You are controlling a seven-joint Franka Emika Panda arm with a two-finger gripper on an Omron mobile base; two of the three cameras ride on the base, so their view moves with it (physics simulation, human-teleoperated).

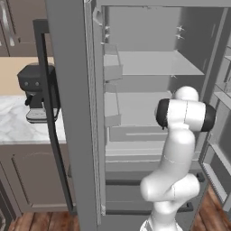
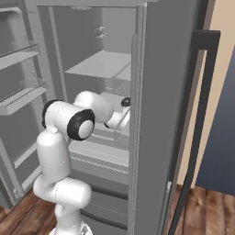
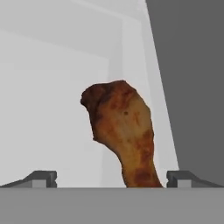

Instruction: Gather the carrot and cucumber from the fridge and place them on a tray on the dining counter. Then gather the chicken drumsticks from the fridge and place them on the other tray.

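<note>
- Coffee machine (image 1: 38, 92) on the counter far left, out of play.
- Fridge (image 1: 149, 72) open, arm (image 1: 180, 144) reaching into a middle shelf.
- Gripper (image 3: 111, 179) spread wide, holding nothing; drumstick (image 3: 122, 131) sits between the fingertips (image 3: 41, 178), inside the fridge near its wall.
- Risk: closing on the narrow bone end could let it slip or twist; the wall just beside it may snag a finger.

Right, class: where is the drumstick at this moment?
In the hand view the drumstick stands between the open jaws, slightly right of centre, inside the fridge, with pale fridge wall behind it and a darker panel to its right.
</note>
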